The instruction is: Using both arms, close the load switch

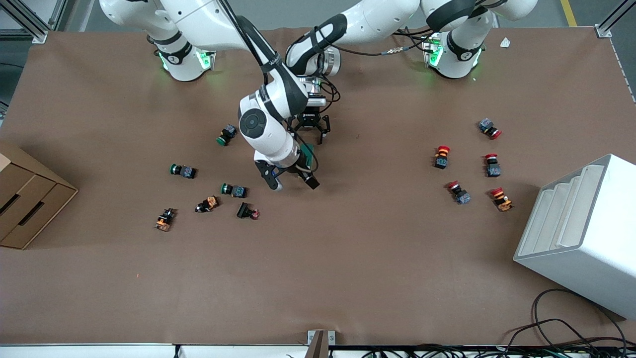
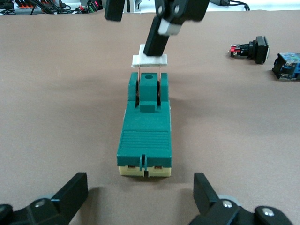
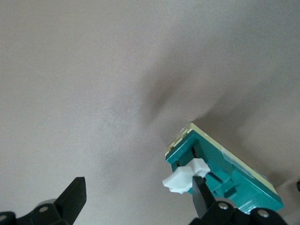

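Note:
The load switch [image 1: 309, 155] is a dark-green block with a cream base, lying on the brown table near its middle. It also shows in the left wrist view [image 2: 145, 133] and the right wrist view [image 3: 229, 176]. Its white lever [image 2: 150, 60] stands raised at the end nearer the front camera. My right gripper [image 1: 293, 183] is open over that end, and one finger [image 3: 202, 199] touches the lever [image 3: 183, 177]. My left gripper [image 1: 311, 135] is open and empty, low over the table just short of the switch's other end [image 2: 138, 199].
Several green- and orange-capped push buttons [image 1: 233, 190] lie toward the right arm's end. Several red-capped ones [image 1: 441, 156] lie toward the left arm's end. A white rack [image 1: 581, 233] and a cardboard box [image 1: 25, 199] stand at the table's ends.

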Controlling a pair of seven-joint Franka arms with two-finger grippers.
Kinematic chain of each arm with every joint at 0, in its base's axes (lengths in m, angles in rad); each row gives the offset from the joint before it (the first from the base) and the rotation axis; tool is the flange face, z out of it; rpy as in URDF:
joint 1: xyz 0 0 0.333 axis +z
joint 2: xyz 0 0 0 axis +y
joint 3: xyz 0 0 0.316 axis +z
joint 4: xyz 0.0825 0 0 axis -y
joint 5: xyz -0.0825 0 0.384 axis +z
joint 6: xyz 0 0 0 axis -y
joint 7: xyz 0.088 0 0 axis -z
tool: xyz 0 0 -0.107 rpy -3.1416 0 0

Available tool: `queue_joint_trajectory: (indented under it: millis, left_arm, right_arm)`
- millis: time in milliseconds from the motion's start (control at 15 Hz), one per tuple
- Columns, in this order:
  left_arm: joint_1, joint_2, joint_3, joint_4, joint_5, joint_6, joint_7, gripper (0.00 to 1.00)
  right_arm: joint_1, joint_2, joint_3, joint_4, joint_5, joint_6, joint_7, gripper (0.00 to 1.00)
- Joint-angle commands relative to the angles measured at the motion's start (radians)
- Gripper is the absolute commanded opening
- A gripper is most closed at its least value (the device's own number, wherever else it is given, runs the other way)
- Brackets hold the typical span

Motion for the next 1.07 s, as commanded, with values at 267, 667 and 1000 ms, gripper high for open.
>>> queue_joint_trajectory:
  millis: [267,667,1000]
  left_arm:
    - [0.006,0.040,0.011,0.022,0.006,-0.001,-0.006,0.99]
    - [0.008,0.037,0.011,0.022,0.003,-0.001,-0.003,0.99]
    - [0.009,0.028,0.011,0.022,-0.001,-0.001,0.009,0.99]
  right_arm:
    - [-0.027,0.117,0.006,0.120,-0.007,0.001,-0.019,1.00]
    - [-0.068,0.102,0.004,0.145,-0.025,-0.054,-0.029,1.00]
    - [-0.218,-0.025,0.001,0.171,-0.123,-0.314,-0.160,1.00]
